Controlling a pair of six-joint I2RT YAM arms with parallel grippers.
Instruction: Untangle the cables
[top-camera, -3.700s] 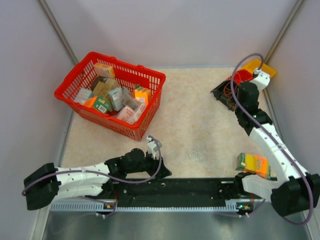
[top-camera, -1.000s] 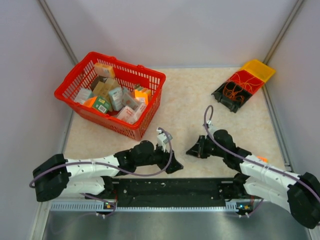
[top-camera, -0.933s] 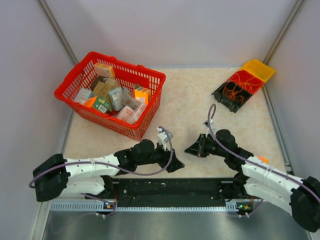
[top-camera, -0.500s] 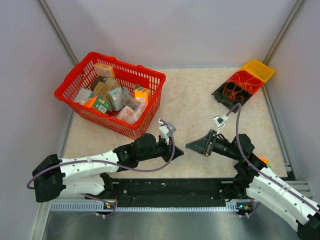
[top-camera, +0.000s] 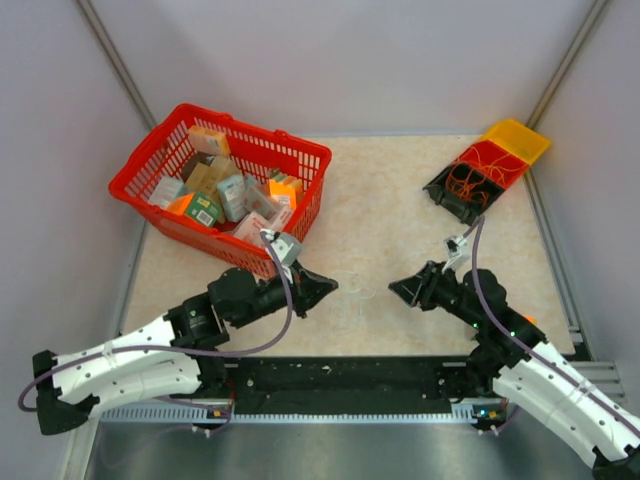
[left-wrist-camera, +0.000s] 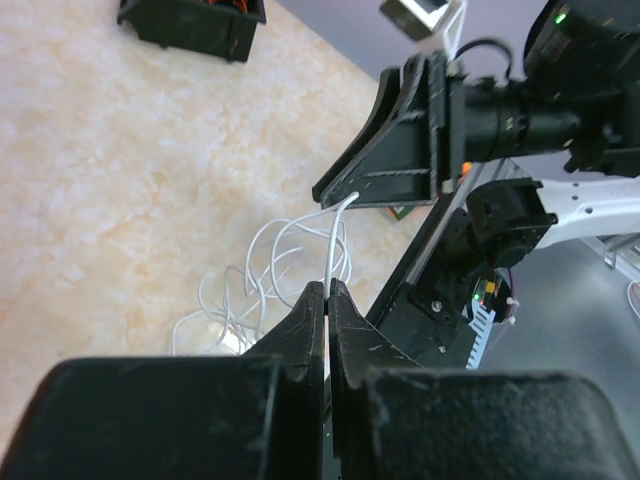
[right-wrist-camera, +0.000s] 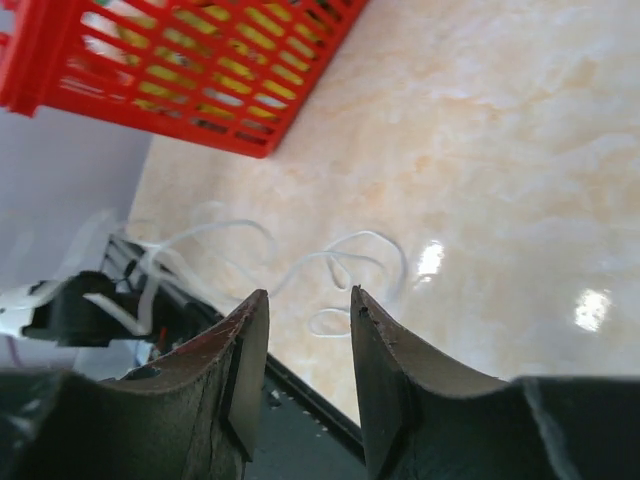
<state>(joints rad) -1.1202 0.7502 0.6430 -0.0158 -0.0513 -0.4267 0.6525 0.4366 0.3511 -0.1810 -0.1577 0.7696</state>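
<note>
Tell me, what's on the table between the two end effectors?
A loose tangle of thin whitish cables, seen in the top view, between the left end effector and the right end effector.

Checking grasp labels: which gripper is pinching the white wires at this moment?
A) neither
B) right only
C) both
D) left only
D: in the left wrist view, the left gripper has its jaws shut on a strand of the wires, while in the right wrist view the right gripper has its jaws apart with nothing between them.
</note>
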